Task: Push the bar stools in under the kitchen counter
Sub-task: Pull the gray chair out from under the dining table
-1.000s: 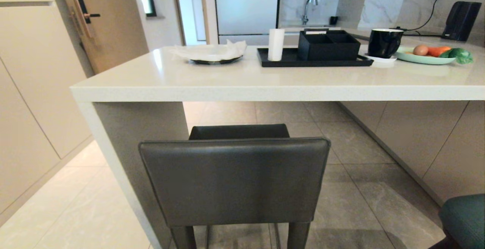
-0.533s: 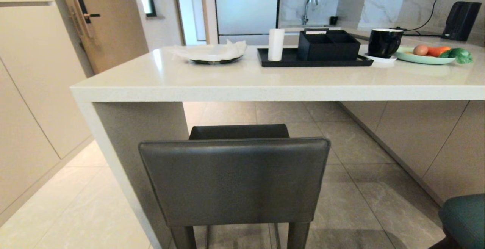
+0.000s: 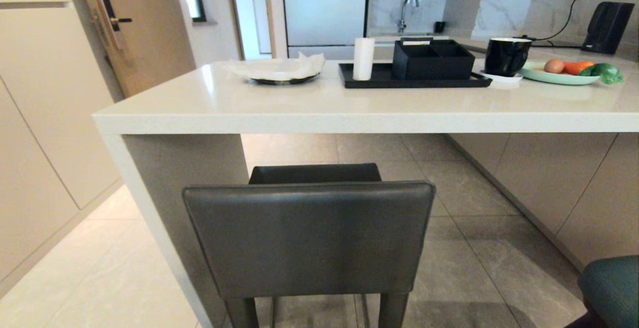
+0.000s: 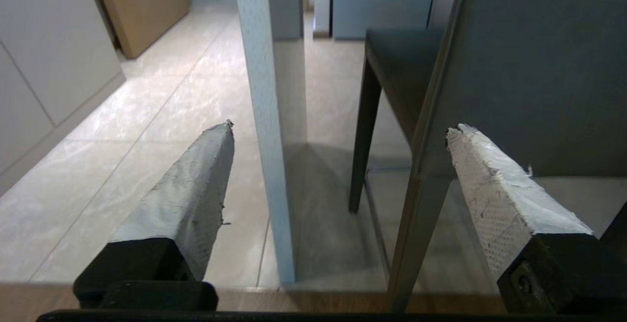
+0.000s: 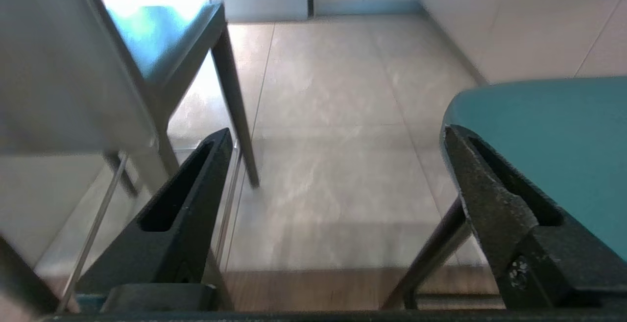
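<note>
The dark grey bar stool (image 3: 309, 238) stands right in front of me, its square back toward me and its seat reaching under the white kitchen counter (image 3: 349, 116). A corner of the teal bar stool (image 3: 611, 288) shows at the lower right, out from the counter. Neither gripper appears in the head view. In the left wrist view my left gripper (image 4: 340, 126) is open and empty, low behind the grey stool's back (image 4: 539, 67) and beside the counter's side panel (image 4: 259, 116). My right gripper (image 5: 337, 130) is open and empty between the grey stool (image 5: 63, 67) and the teal stool (image 5: 553, 131).
On the counter sit a plate with a napkin (image 3: 282, 71), a black tray (image 3: 414, 81) with a black box and white roll, a black mug (image 3: 506, 56) and a plate of vegetables (image 3: 569, 71). Cabinets (image 3: 45, 118) line the left, a door (image 3: 135, 23) behind.
</note>
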